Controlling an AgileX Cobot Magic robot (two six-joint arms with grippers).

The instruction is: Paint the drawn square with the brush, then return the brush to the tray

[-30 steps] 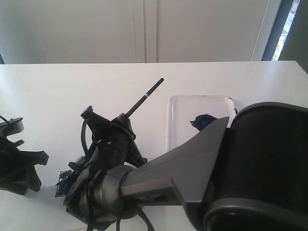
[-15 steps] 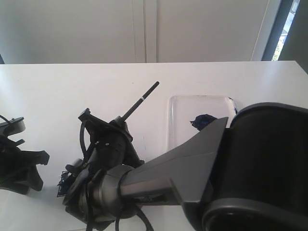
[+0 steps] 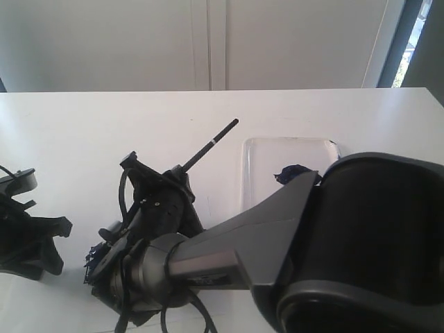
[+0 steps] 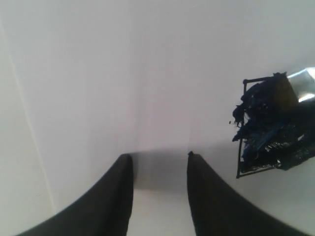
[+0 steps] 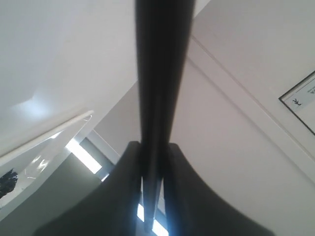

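Painting looks well advanced: the drawn square (image 4: 266, 132) is mostly smeared dark; right claw (image 5: 153, 150) clamps the brush (image 3: 211, 144), left claw (image 4: 158, 156) stands apart, empty; return to the tray (image 3: 251, 173) is left.

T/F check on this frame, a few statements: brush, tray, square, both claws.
1. The right claw is shut on the long thin black-handled brush. True.
2. The brush lies in the clear shallow plastic tray. False: it is held tilted, apart from the tray, handle end up.
3. The small black pen-drawn square is clean white inside. False: it is smeared dark blue-black.
4. The left claw is shut with nothing between its fingers. True.
5. A dark blue-black paint blob sits in the tray. True.
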